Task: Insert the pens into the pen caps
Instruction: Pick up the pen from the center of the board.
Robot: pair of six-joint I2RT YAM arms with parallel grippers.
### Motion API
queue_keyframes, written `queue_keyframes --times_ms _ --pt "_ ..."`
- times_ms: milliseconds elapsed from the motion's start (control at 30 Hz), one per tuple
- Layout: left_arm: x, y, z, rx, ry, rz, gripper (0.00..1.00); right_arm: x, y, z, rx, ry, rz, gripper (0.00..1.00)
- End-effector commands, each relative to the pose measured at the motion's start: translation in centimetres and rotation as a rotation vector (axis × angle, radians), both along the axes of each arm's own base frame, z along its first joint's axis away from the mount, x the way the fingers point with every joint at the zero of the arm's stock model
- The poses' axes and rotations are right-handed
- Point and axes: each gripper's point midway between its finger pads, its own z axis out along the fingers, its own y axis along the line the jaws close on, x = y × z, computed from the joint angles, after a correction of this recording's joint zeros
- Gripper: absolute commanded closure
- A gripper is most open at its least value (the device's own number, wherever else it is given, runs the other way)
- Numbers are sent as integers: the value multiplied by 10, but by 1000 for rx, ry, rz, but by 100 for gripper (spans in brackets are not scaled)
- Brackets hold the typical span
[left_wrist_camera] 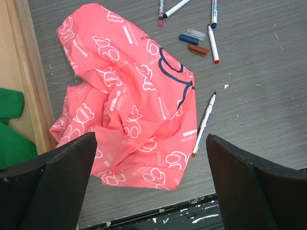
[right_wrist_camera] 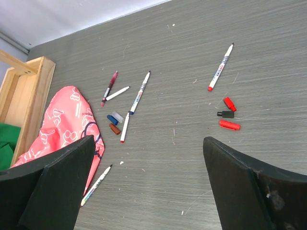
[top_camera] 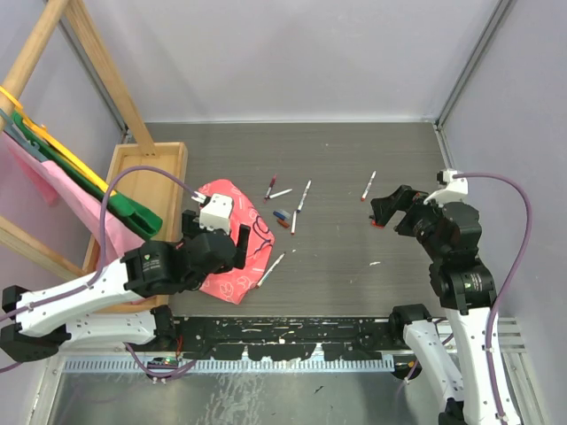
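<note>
Both left fingers (left_wrist_camera: 57,182) and right fingers (right_wrist_camera: 53,182) gape empty; slim white pens (right_wrist_camera: 139,92), stubby caps (right_wrist_camera: 229,125)

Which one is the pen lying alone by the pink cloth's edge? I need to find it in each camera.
Top external: the pen lies lower centre, just right of the pink cloth.
Left wrist: the pen slants right of centre, its lower end by the cloth's right edge.
Right wrist: the pen is at lower left.
Shared landmark: the pink cloth, left of the pen in all three.

The grey table (top_camera: 354,266) bears scattered pens (right_wrist_camera: 220,68), pen caps (right_wrist_camera: 229,125) and a pink cloth (left_wrist_camera: 134,96).
</note>
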Motion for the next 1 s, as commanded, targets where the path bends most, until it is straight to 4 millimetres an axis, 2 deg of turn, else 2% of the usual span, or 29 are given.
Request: queue_keyframes --times_ms 0,367,533,700,800,967 --pt "5 -5 10 -41 -22 23 2 6 2 23 -22 -71 27 1" --pt "7 -10 0 23 -6 9 2 15 4 -3 -54 36 46 1" --pt "12 -10 -7 35 18 13 2 22 -2 -23 -60 128 10 1" --pt "32 0 -22 -58 125 40 2 23 -8 -44 -76 201 -25 1" --pt "41 14 -26 -70 142 67 2 23 -11 -55 -85 239 -41 1" --pt "47 28 -29 -38 141 75 2 23 -2 -69 -96 286 27 1"
